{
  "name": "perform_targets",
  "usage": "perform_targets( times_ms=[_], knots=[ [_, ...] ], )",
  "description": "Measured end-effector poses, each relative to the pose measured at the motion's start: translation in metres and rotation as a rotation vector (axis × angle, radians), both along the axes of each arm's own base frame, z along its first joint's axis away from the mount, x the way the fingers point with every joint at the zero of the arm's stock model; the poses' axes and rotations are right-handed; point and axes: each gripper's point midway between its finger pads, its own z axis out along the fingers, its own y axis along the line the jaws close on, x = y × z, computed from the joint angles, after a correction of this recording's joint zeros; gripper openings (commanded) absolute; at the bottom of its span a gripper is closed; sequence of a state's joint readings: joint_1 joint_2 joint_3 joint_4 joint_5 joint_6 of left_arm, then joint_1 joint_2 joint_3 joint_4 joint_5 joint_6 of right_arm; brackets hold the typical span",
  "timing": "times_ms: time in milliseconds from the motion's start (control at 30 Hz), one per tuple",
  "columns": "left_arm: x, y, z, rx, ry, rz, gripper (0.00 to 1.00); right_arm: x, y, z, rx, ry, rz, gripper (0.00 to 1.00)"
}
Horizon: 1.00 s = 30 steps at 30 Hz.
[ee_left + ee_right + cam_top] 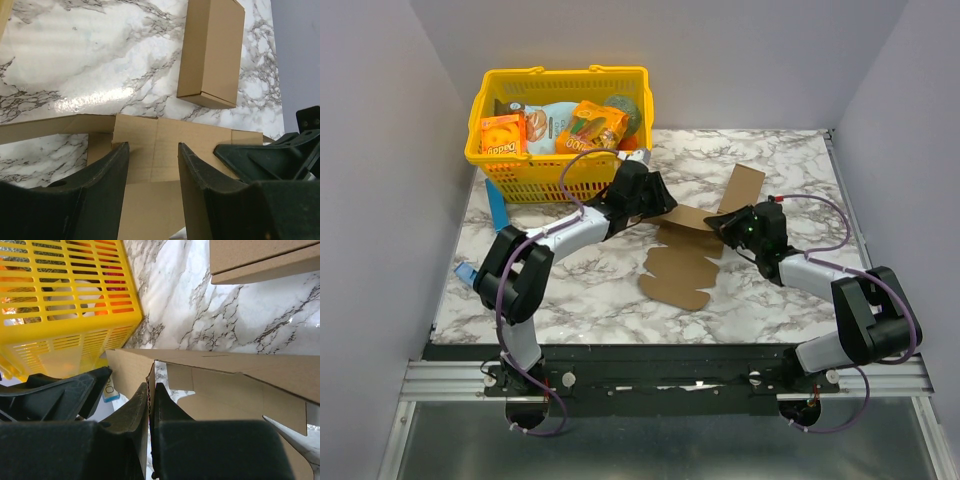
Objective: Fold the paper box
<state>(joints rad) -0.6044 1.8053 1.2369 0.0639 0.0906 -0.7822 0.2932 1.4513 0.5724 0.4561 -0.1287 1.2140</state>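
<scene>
Both at paper box [680,275] | right end effector [151,386] pinches flap edge | left end effector [153,146] spread, basket [552,176] adjacent

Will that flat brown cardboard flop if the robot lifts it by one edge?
Probably a bit: the paper box is thin, with creases and flaps, so it likely bends there. It seems light, since the right gripper pinching one edge holds part up. The glossy marble table may let it slide.
</scene>
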Motion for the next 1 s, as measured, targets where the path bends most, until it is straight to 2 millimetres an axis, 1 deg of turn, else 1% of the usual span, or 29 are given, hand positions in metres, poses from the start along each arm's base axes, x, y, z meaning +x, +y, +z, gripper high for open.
perform_targets(
  times_ms=[200,367,533,600,700,767,800,1000],
  knots=[
    [0.002,-0.002,-0.001,-0.004,-0.006,0.000,0.52,-0.001,0.000,-0.001,-0.004,0.003,0.001,0.14],
    [0.004,-0.012,-0.002,-0.026,-0.027,-0.011,0.52,-0.001,-0.001,-0.001,-0.006,0.004,0.001,0.14],
    [0.007,-0.016,-0.003,-0.048,-0.040,-0.017,0.52,-0.001,-0.001,-0.001,-0.012,0.003,0.004,0.14],
    [0.004,-0.016,-0.008,-0.058,-0.030,-0.019,0.52,-0.002,-0.001,-0.002,-0.013,0.007,0.004,0.14],
    [-0.001,-0.013,-0.023,-0.054,0.004,-0.014,0.52,-0.002,-0.001,-0.003,-0.019,0.008,0.005,0.14],
    [-0.005,-0.010,-0.036,-0.054,0.041,-0.004,0.52,-0.003,-0.002,-0.004,-0.022,0.011,0.005,0.14],
    [-0.006,-0.010,-0.039,-0.066,0.050,-0.002,0.52,-0.003,-0.002,-0.005,-0.024,0.014,0.004,0.14],
    [-0.006,-0.012,-0.037,-0.105,0.046,-0.001,0.54,-0.003,-0.003,-0.005,-0.035,0.012,0.005,0.14]
  ],
)
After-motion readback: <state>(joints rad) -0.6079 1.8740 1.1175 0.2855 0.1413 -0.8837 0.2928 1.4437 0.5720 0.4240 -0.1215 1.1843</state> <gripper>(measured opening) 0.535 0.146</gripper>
